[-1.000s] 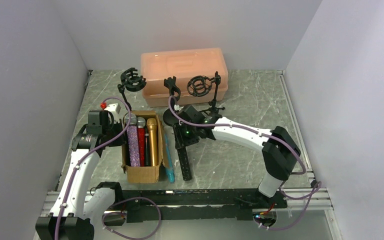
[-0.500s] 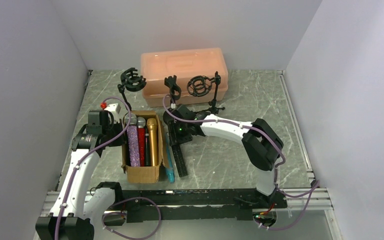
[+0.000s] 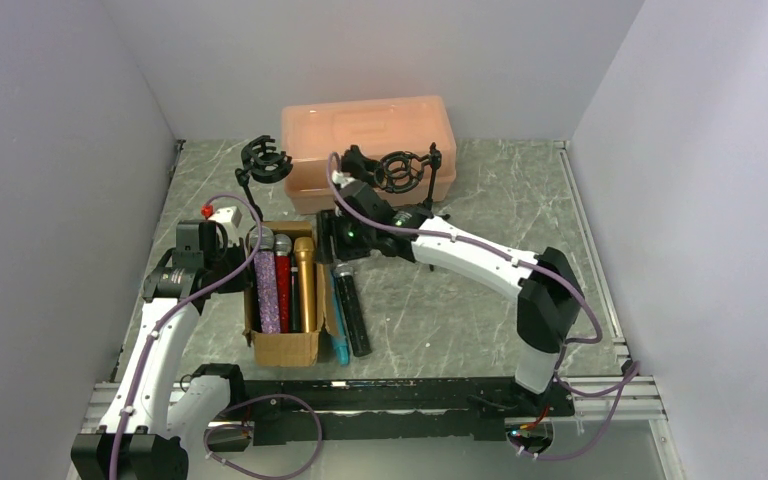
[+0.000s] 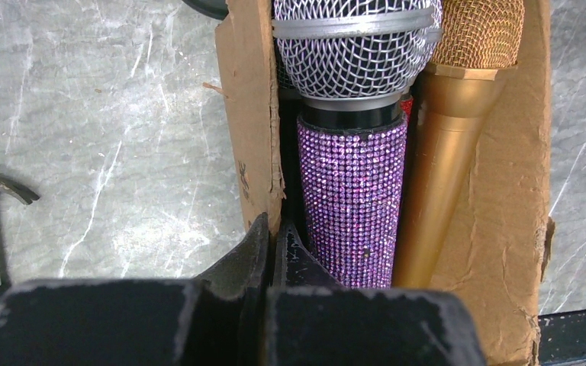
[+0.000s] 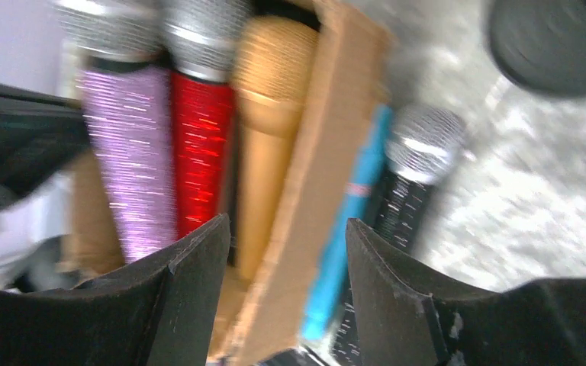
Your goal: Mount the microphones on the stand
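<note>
Two microphones lie on the table (image 3: 460,300) nearest the arm bases, just right of the cardboard box (image 3: 285,348). They are a teal microphone (image 3: 339,320) along the box wall and a black microphone (image 3: 352,310) beside it, mesh head pointing away. Inside the box sit a purple glitter microphone (image 4: 351,198), a red glitter microphone (image 3: 283,280) and a gold microphone (image 4: 442,152). The left gripper (image 4: 271,244) is pinched closed on the box's left wall, apparently steadying it. The right gripper (image 5: 286,225) hovers over the black microphone's head, jaws apart and empty. Farther back wait the clip stands (image 3: 265,162), unfilled, before a peach case (image 3: 368,125). The step in hand looks like picking up. The right arm must move left to the gold microphone, close, then carry it to a clip.
</note>
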`<act>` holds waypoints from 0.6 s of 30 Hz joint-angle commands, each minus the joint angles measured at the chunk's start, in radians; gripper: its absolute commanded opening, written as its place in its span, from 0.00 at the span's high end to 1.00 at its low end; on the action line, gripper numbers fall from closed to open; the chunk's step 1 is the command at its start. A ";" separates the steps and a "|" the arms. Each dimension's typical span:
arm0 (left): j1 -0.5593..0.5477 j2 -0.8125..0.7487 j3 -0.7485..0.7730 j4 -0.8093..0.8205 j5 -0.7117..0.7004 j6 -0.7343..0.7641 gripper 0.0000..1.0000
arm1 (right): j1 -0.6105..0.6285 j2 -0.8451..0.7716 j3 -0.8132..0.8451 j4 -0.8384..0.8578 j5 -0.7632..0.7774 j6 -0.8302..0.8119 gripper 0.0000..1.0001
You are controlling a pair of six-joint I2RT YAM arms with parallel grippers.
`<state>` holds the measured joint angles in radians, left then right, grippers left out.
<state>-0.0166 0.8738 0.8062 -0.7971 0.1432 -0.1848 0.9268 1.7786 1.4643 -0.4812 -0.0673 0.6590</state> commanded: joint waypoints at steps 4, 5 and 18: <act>-0.003 -0.035 0.045 0.069 0.068 -0.020 1.00 | 0.100 0.089 0.292 -0.003 -0.082 -0.011 0.39; -0.003 -0.035 0.047 0.069 0.068 -0.021 1.00 | 0.107 0.116 0.314 -0.004 -0.096 -0.012 0.39; -0.002 -0.039 0.063 0.064 0.079 -0.024 1.00 | 0.128 0.362 0.552 -0.066 -0.180 -0.044 0.39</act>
<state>-0.0162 0.8692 0.8062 -0.8001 0.1596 -0.1879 1.0504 2.1300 1.9060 -0.5125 -0.2359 0.6449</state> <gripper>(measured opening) 0.023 0.611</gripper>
